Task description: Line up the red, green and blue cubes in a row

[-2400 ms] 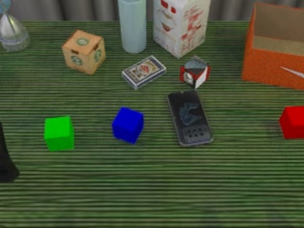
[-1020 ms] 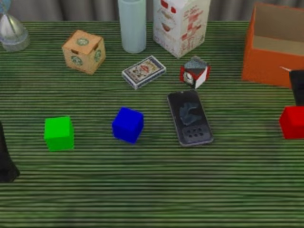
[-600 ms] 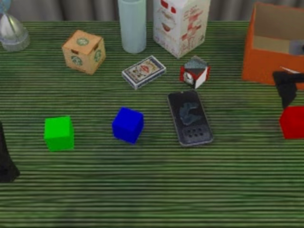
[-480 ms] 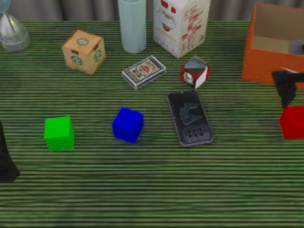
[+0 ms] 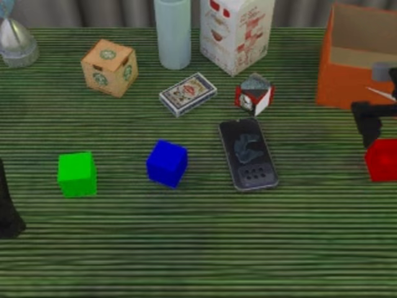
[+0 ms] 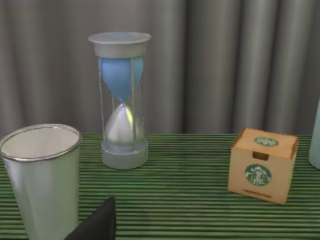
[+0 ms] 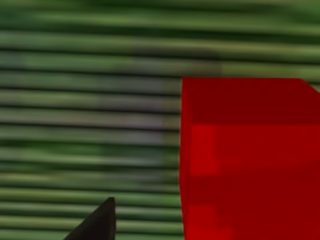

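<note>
No row is made yet. The green cube (image 5: 77,174) and blue cube (image 5: 167,162) sit apart on the table's (image 5: 198,248) left half. The red cube (image 5: 381,159) sits far right. The right gripper (image 5: 372,124) hangs just beside it; whether it is open, I cannot tell. The left arm rests at the left edge.

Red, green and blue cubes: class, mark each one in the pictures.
red cube (image 5: 382,160): top view, front face.
green cube (image 5: 77,174): top view, top face.
blue cube (image 5: 167,162): top view, top face.
</note>
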### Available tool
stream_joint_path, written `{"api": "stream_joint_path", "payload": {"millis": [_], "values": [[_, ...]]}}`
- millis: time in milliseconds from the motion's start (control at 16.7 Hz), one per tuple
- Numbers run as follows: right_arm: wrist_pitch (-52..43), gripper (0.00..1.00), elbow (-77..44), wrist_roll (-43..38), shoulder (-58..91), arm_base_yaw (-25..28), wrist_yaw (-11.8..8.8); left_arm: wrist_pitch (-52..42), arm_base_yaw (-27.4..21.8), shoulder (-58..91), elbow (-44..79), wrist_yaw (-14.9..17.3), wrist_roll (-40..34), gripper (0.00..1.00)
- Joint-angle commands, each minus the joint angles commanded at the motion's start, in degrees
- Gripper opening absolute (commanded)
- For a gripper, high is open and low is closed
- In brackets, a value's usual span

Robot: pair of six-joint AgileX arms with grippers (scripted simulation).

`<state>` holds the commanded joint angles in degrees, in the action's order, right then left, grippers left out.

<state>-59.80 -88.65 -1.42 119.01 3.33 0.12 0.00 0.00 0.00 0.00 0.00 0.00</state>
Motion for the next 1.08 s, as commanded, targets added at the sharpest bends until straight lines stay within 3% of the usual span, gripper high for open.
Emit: {"api": "stream_joint_path", "payload": {"millis": [300, 600, 1080], "values": [[11.84, 1.0, 6.61, -0.25, 4.67, 0.15, 0.04, 0.0, 0.0, 0.0, 0.0, 0.0, 0.0, 1.0], [13.42, 1.0, 7.67, -0.29, 5.59, 0.19, 0.05, 0.0, 0.0, 0.0, 0.0, 0.0, 0.0, 1.0], [13.42, 0.4, 7.67, -0.29, 5.59, 0.19, 0.05, 0.0, 0.0, 0.0, 0.0, 0.0, 0.0, 1.0]]}}
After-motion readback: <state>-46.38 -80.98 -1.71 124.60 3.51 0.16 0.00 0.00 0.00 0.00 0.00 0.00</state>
